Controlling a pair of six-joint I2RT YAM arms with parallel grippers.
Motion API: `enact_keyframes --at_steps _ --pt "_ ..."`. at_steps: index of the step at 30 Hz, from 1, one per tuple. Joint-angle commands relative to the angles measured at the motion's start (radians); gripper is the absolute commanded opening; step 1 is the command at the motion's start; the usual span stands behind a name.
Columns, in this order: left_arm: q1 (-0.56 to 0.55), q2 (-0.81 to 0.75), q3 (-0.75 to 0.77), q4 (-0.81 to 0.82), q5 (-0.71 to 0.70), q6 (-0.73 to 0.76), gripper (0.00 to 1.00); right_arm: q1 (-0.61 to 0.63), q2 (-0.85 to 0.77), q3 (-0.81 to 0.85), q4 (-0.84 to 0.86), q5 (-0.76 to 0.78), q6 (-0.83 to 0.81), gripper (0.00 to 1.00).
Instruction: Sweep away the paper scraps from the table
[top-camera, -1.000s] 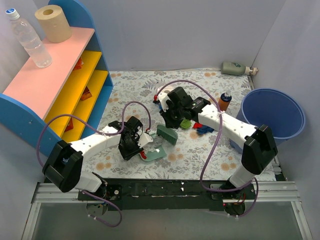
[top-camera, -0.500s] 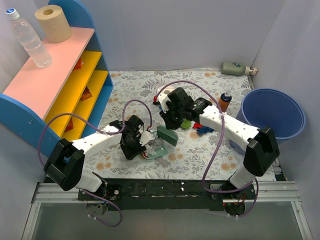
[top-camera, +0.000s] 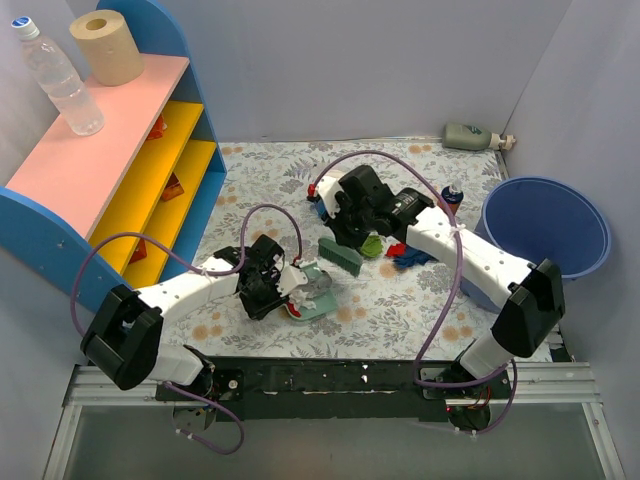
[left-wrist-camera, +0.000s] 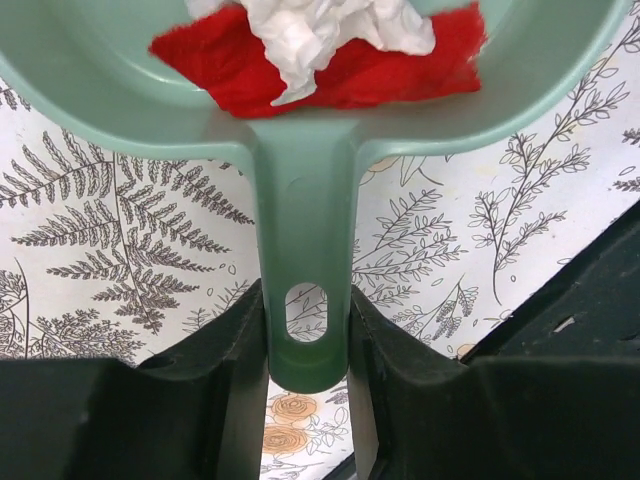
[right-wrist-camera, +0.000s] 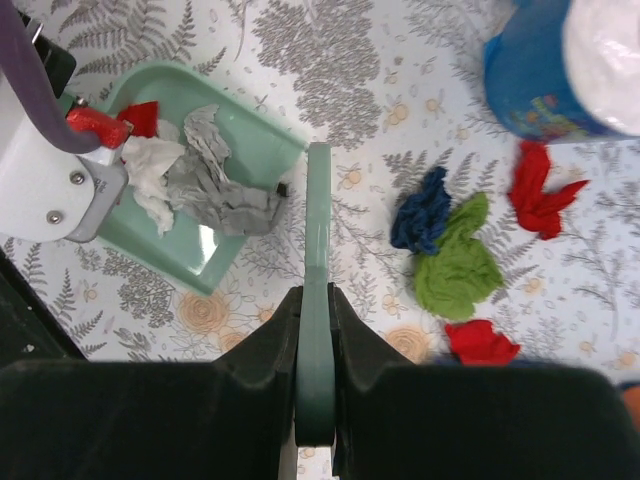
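My left gripper (left-wrist-camera: 307, 335) is clamped on the dustpan (left-wrist-camera: 300, 180) handle, steadying it to receive; my right gripper (right-wrist-camera: 315, 330) is closed on the brush (right-wrist-camera: 318, 220). Loose paper scraps (right-wrist-camera: 455, 260) lie on the tabletop (right-wrist-camera: 330, 60) at the right wrist frame's right; some sit in the dustpan.

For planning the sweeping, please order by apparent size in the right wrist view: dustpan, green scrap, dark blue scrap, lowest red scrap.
1. dustpan
2. green scrap
3. dark blue scrap
4. lowest red scrap
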Motion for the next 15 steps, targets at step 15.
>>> enact_keyframes --at_steps 15 --pt "0.003 -0.131 0.054 0.03 0.112 0.002 0.0 -0.268 -0.337 0.059 -0.234 0.048 -0.188 0.01"
